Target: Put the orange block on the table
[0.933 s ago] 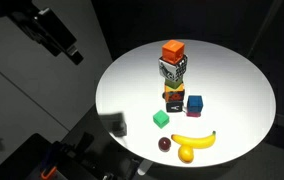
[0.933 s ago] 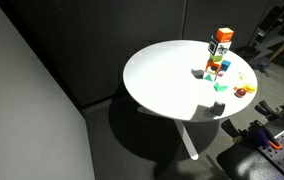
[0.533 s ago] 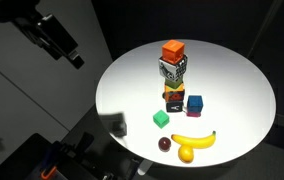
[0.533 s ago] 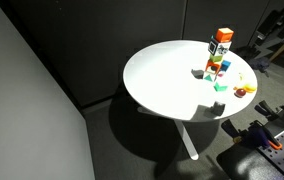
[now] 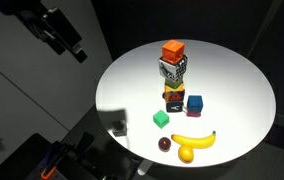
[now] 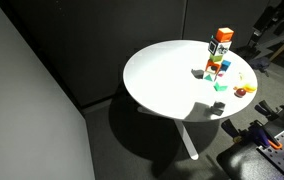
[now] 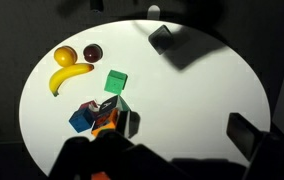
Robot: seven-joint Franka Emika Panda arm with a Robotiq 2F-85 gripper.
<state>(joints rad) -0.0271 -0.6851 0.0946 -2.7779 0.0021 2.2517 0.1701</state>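
Observation:
The orange block (image 5: pixel 173 50) sits on top of a tower of cubes on the round white table (image 5: pixel 232 90). Under it is a black-and-white patterned cube (image 5: pixel 173 69), then a green cube, then a yellow-orange block with dark markings (image 5: pixel 174 98). The tower also shows in an exterior view, with the orange block (image 6: pixel 223 37) on top above the table (image 6: pixel 167 75). My gripper (image 5: pixel 67 40) hangs high to the side of the table, far from the tower. In the wrist view the gripper (image 7: pixel 186 130) is open and empty, with the tower (image 7: pixel 108 117) below and to one side.
A blue cube (image 5: pixel 194 103) stands beside the tower's base and a green cube (image 5: pixel 161 119) lies in front of it. A banana (image 5: pixel 193 139), a dark red fruit (image 5: pixel 165 143) and a yellow fruit (image 5: pixel 187 153) lie near the table's edge. The gripper's shadow (image 7: pixel 177 45) falls on the tabletop.
The gripper has shifted slightly in the exterior view. The tower and the other toys have not moved.

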